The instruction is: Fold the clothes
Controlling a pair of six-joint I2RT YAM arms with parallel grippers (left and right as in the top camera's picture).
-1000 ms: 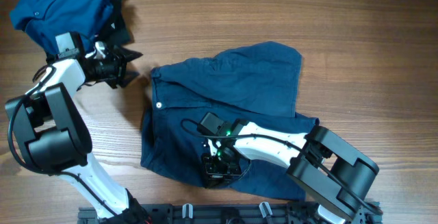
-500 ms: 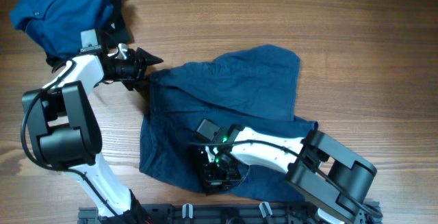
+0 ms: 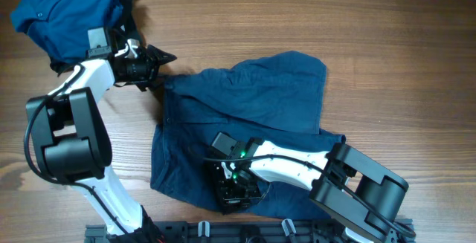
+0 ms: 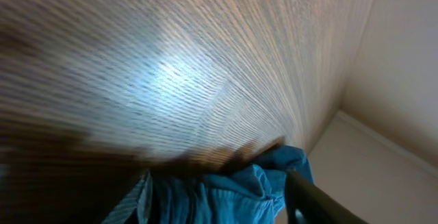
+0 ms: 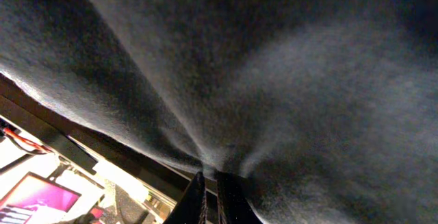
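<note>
Now the shorts (image 3: 253, 102) lie mid-table, tugged slightly left, the shirt (image 3: 59, 13) heaped far-left, and my left gripper (image 3: 160, 66) has reached their waistband corner, spread or not I cannot tell, while my right gripper (image 3: 236, 192) stays pinched on their near hem, so folding can start.

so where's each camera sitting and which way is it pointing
overhead: above the table, facing straight down at navy shorts and blue shirt; both arms show.
left wrist: low, looking across the wood toward a wall; blue cloth and two fingers at bottom.
right wrist: pressed close against the shorts; right tool pinches them.
shared: overhead and right wrist both show the shorts.
</note>
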